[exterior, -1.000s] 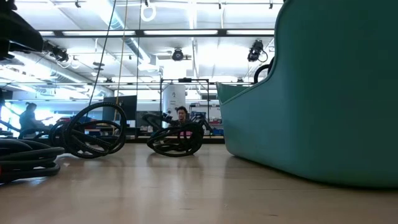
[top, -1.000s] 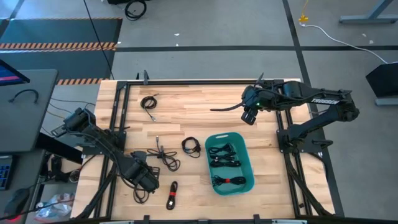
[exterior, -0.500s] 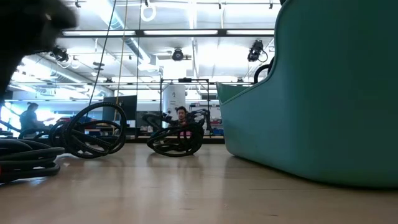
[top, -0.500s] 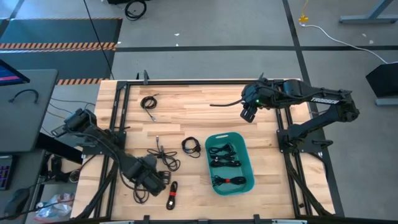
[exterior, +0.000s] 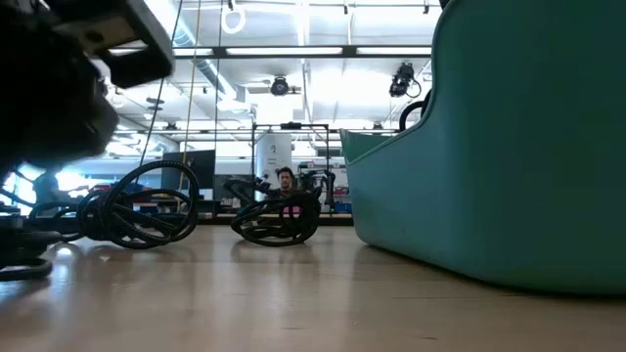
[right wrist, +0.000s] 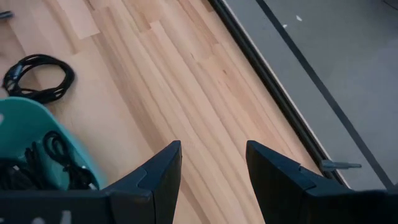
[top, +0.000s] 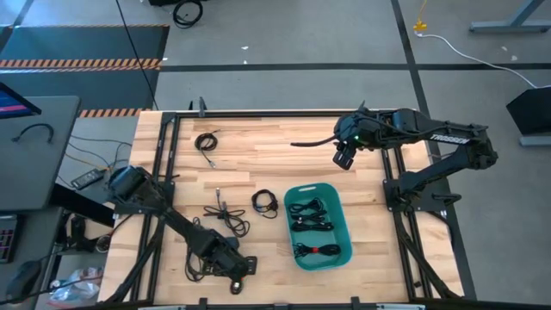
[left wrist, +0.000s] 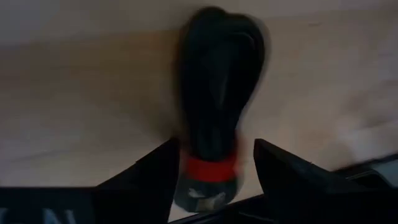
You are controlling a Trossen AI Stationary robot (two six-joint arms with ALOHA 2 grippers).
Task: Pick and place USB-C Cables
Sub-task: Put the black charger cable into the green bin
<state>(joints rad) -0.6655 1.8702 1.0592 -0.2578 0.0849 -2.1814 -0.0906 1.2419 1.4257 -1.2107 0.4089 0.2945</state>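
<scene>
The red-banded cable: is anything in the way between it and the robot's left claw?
Nothing visible is. The open left gripper sits right over the red-banded cable, its fingers on either side of the red band, with only bare table around.

Table: wood table [top: 258, 164] with a black frame.
On it: a teal tub [top: 343, 226], and small black cables [top: 265, 203] lying loose beside the tub.

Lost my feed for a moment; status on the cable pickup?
Left gripper open, straddling the red-banded cable on the table. Right gripper open, empty, parked high. Nothing in the way.
</scene>
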